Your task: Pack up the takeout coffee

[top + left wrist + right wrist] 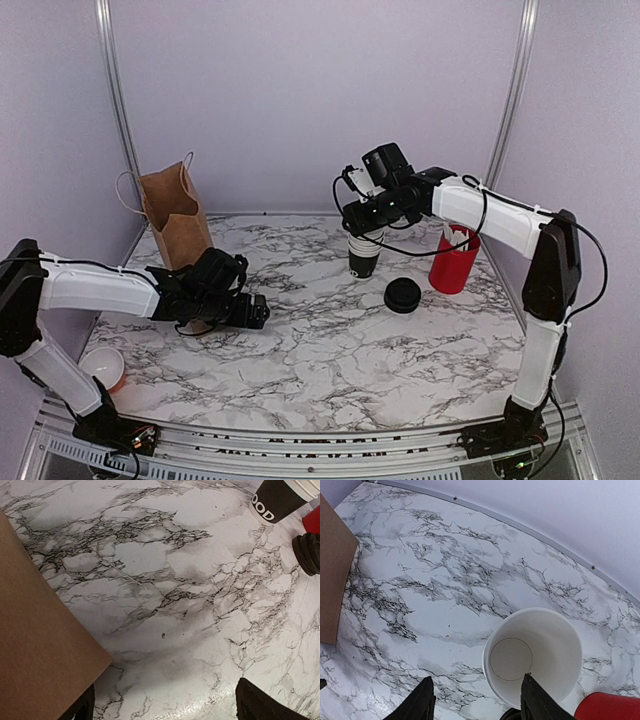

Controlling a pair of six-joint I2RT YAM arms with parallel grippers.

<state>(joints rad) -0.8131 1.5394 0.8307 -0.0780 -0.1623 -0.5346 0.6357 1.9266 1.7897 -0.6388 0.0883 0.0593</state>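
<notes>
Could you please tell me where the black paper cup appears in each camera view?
Top external: the black cup is right of centre.
Left wrist: top right corner.
Right wrist: lower right, seen from above, white inside.
Shared landmark: the brown bag, at the left in all three.

Desk (330, 350) centre and 6 o'clock open. Bag (178, 220) blocks 10 o'clock. Cup (363, 260), lid (402, 295) and red cup (453, 265) crowd 2 o'clock. Left arm (110, 290) lies across 8 o'clock.

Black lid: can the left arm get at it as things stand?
Probably yes. The black lid lies flat on the marble tabletop, apart from the black cup and red cup. Nothing sits between it and the open, empty left hand. Reach looks plausible, not certain.
</notes>
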